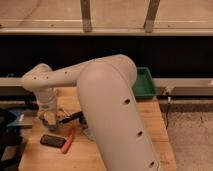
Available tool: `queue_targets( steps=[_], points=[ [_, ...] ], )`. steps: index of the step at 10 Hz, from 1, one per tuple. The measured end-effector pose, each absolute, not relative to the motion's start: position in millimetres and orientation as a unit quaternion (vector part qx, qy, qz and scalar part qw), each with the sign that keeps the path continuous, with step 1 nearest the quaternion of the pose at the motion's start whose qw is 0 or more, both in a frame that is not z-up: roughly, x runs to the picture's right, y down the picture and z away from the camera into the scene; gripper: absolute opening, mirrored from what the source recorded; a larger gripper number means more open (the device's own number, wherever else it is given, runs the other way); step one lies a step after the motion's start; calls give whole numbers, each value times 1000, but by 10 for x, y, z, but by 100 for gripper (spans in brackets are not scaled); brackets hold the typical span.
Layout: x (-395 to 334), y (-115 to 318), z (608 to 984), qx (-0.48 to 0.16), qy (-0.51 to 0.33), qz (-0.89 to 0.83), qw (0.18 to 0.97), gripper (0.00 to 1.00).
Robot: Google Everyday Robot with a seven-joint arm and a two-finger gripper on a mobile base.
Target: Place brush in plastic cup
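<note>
gripper (50,121) low at eight o'clock over the wooden table (150,125), finger state i cannot tell. brush (71,118) lies just at its three o'clock; red-orange stick (68,140) and dark phone-like slab (52,141) below.

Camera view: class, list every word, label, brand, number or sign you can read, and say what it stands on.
None can be read.
Gripper, low over the wooden table at its left: no lettering shows.
Black brush, dark flat object, green bin: no text shows.
</note>
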State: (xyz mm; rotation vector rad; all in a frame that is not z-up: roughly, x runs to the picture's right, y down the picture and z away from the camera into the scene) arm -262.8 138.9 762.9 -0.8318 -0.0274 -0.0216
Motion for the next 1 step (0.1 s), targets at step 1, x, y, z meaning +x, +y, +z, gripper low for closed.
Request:
queue_targets(
  steps=[1],
  points=[
    [-2634,1410,7667,-408,-18,-9,913,4]
  ],
)
